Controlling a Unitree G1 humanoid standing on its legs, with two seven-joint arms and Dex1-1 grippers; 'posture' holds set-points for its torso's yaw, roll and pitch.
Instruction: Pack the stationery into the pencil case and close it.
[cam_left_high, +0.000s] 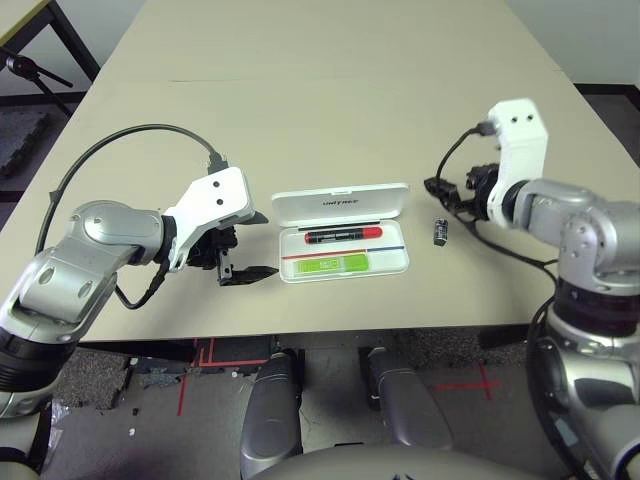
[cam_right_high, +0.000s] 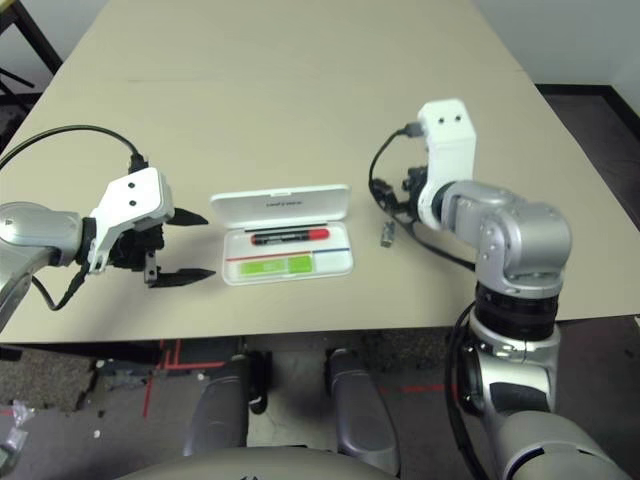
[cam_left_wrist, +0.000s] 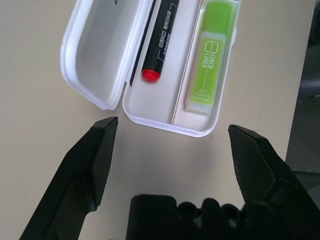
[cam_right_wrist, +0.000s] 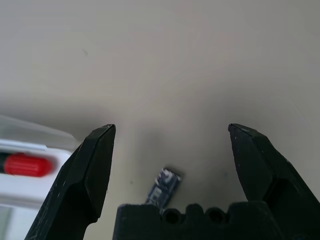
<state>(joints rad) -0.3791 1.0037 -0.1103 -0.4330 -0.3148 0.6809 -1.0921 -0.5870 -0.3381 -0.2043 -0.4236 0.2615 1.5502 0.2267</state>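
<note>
Landmark for all positions: the pencil case (cam_left_high: 342, 203), which lies open near the front edge of the table (cam_left_high: 320, 90), its lid tipped up along the far side.

Left of the case, the left arm (cam_left_high: 95, 245) reaches in from the table's left edge, forearm bent inward toward the case. The left gripper (cam_left_high: 247, 244) sits just beside the case's left end, aimed at it and angled downward. Its two black fingers stand wide apart and hold nothing; the near finger (cam_left_high: 250, 274) lies low over the table surface, apart from the case.

Inside the case, the red marker (cam_left_high: 344, 235) lies lengthwise in the far half, and the green highlighter (cam_left_high: 332, 264) lies lengthwise in the near half, parallel to it.

Right of the case, a small dark piece (cam_left_high: 440, 231) rests on the table just beside the case's right end, outside it.

Further right, the right arm (cam_left_high: 575, 215) comes in from the right edge with its white wrist housing raised. The right gripper (cam_right_wrist: 170, 132) points down at bare table just beyond the small dark piece, fingers spread wide and empty.
</note>
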